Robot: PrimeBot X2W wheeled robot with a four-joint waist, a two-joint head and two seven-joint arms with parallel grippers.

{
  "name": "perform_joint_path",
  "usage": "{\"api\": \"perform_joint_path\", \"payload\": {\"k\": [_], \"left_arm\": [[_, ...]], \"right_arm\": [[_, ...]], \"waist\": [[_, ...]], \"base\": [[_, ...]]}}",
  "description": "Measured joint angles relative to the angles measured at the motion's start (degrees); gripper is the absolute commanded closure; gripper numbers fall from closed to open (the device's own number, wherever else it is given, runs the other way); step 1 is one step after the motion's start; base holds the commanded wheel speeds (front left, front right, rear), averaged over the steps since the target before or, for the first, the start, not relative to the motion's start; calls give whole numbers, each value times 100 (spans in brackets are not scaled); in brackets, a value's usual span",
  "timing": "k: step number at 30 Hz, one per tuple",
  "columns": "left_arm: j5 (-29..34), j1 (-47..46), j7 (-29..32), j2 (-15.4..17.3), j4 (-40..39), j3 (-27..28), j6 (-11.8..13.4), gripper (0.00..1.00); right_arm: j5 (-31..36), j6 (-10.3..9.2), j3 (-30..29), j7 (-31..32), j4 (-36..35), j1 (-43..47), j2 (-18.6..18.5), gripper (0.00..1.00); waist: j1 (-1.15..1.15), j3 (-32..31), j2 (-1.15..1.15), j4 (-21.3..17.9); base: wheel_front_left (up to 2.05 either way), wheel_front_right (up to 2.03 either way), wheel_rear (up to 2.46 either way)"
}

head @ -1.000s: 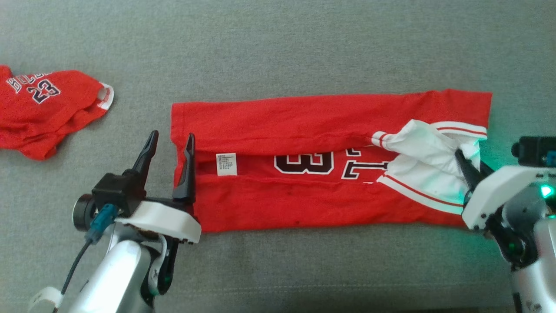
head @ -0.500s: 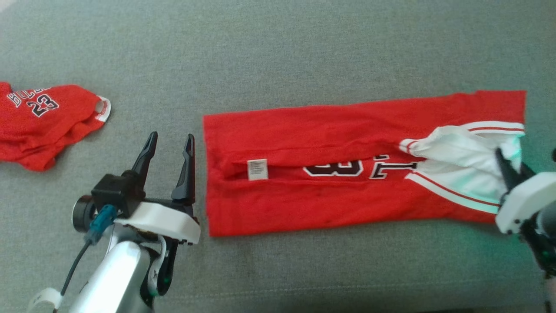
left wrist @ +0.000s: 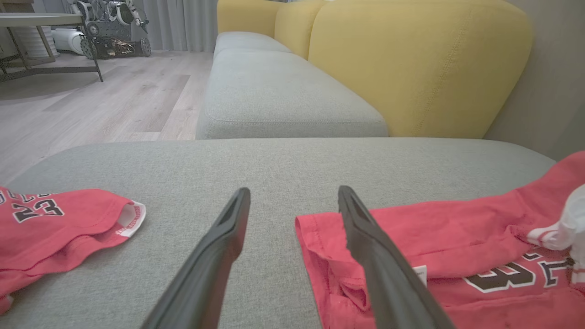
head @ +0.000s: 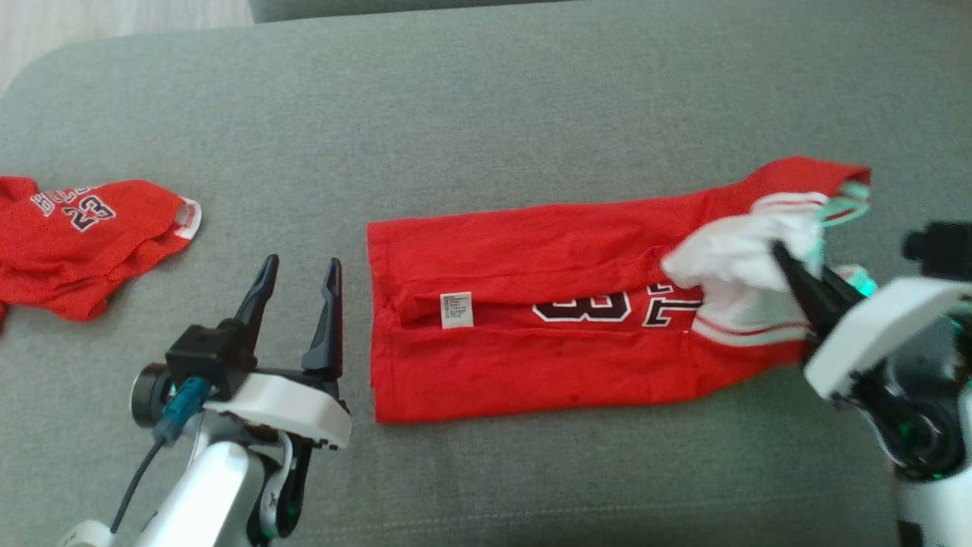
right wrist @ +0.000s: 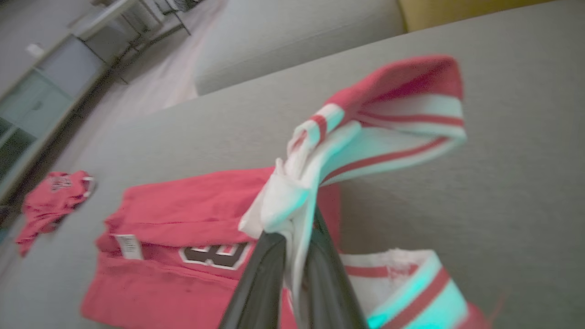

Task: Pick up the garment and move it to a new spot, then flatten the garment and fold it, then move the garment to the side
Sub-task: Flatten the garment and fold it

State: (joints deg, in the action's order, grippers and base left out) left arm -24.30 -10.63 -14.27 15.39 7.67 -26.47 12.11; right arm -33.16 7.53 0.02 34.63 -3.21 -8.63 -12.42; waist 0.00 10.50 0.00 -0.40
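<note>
– While the right gripper (head: 781, 252) has its fingers pinched together on the white striped sleeve trim (head: 729, 254), what worries you?

– That pinch takes only a small bunch of cloth. The red jersey (head: 531, 357) lies folded lengthwise on the grey sofa cushion (head: 531, 114), its right end raised off the cushion and the rest flat. If the trim slides out, that end drops in a heap.

– And the left gripper (head: 301, 264)?

– Its fingers stand apart, holding nothing, just beside the jersey's left hem. So one arm carries the whole pull. I judge that a drag or lift from the right could open the long folds near the label (head: 456, 310).

– Does the second jersey (head: 83, 235) matter?

– It lies crumpled, well apart at the left. It means trouble only if the folded one is set down that way and the two overlap.
</note>
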Motion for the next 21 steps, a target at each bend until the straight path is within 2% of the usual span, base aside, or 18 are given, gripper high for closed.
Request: {"api": "perform_joint_path", "payload": {"k": [4, 9, 13, 21], "left_arm": [[0, -3, 5, -3, -1, -47, 1, 0], [0, -8, 7, -18, -1, -66, 1, 0], [-1, -10, 5, -77, 2, -74, 1, 0], [-14, -34, 5, -156, 102, -113, -10, 0]], "right_arm": [[-584, 0, 296, 327, -240, -263, 310, 100], [-903, 0, 771, 425, -185, -547, 568, 100], [-1221, 0, 1450, 454, 170, -770, 761, 100], [-1623, 0, 2582, -263, 1321, -1221, 825, 100]], "waist": [[0, -57, 0, 89], [0, -65, 0, 235], [0, -50, 0, 402], [0, 81, 0, 739]], "base": [[0, 0, 0], [0, 0, 0], [0, 0, 0], [0, 0, 0]]}}
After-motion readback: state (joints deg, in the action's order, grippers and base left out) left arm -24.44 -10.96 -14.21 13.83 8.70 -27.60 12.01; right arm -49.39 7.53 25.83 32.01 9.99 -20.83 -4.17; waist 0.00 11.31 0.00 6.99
